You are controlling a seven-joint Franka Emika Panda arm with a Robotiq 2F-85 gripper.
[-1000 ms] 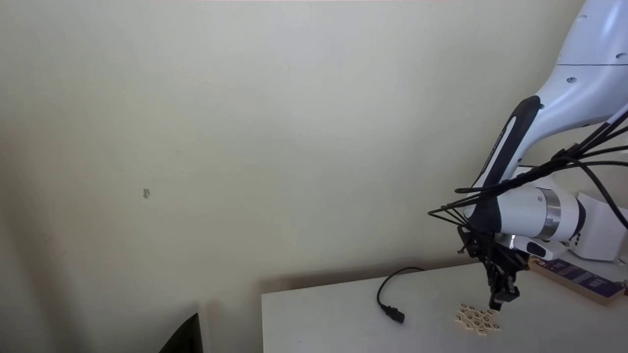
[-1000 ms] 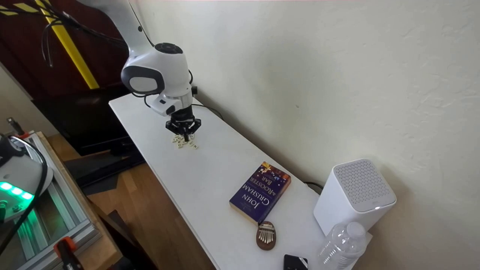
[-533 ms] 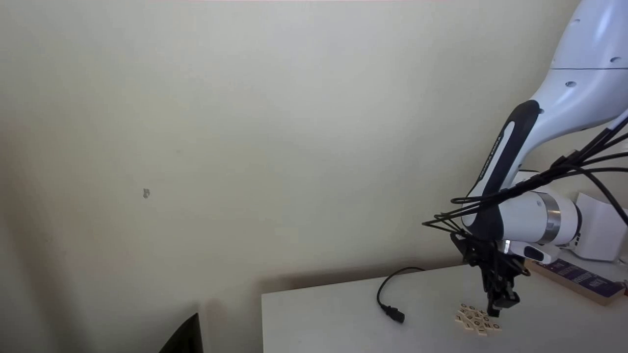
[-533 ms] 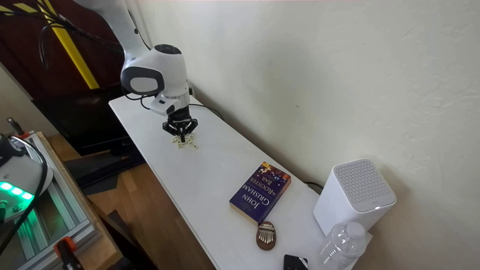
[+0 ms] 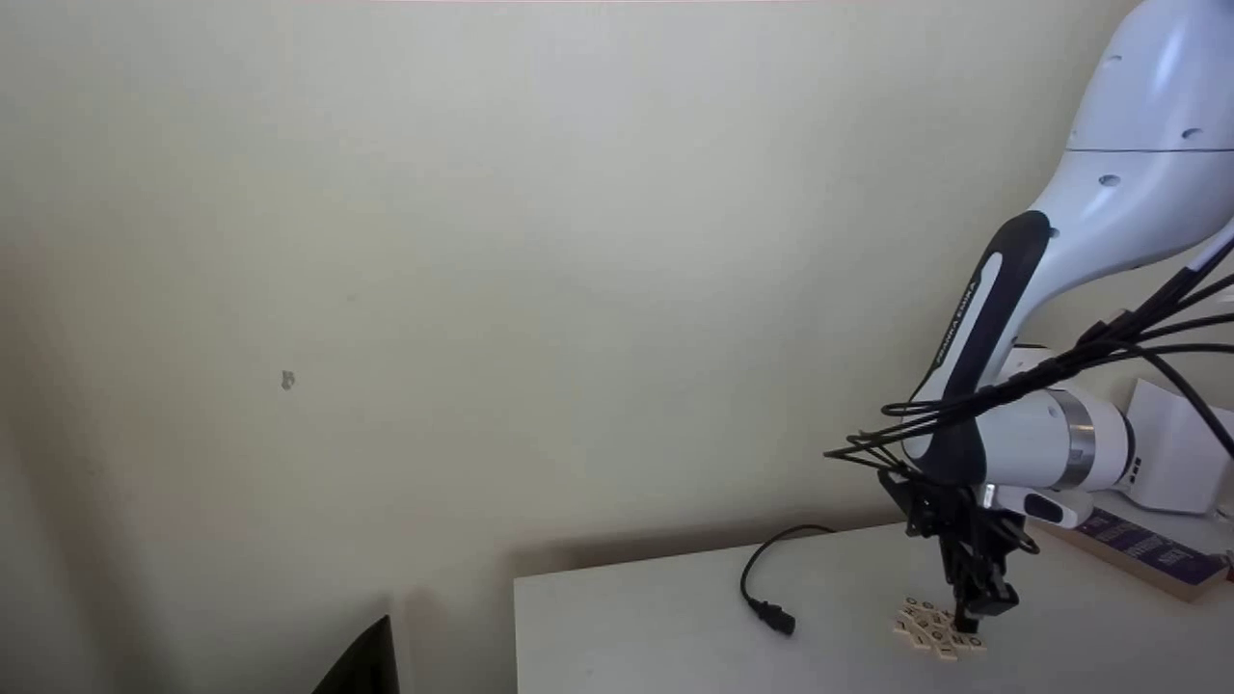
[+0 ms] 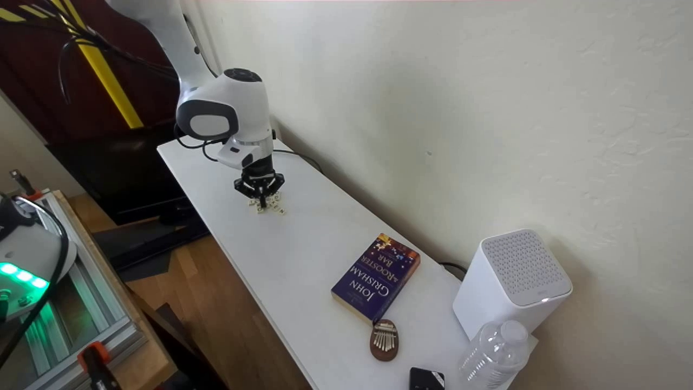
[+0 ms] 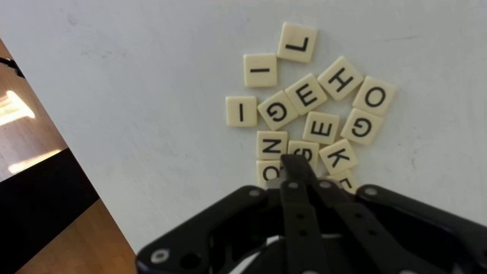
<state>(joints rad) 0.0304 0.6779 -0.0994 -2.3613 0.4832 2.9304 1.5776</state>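
The gripper (image 7: 298, 159), its jaws pressed together, partly hid the nearest letter tiles (image 7: 304, 147); whether it touched them was indiscernible

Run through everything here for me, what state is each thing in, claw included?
Letter tiles: loosely clustered, visible letters up
Claw: shut; contact with tiles unclear
Book: closed, flat
Black plug: unplugged
Kalimba: flat, tines up
Bottle: upright
White box: upright, light on
Green lights: on

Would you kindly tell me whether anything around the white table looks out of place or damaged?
The letter tiles lie askew at mixed angles; the black cable ends in a plug connected to nothing; and the wall has a small grey blemish, perhaps chipped paint.
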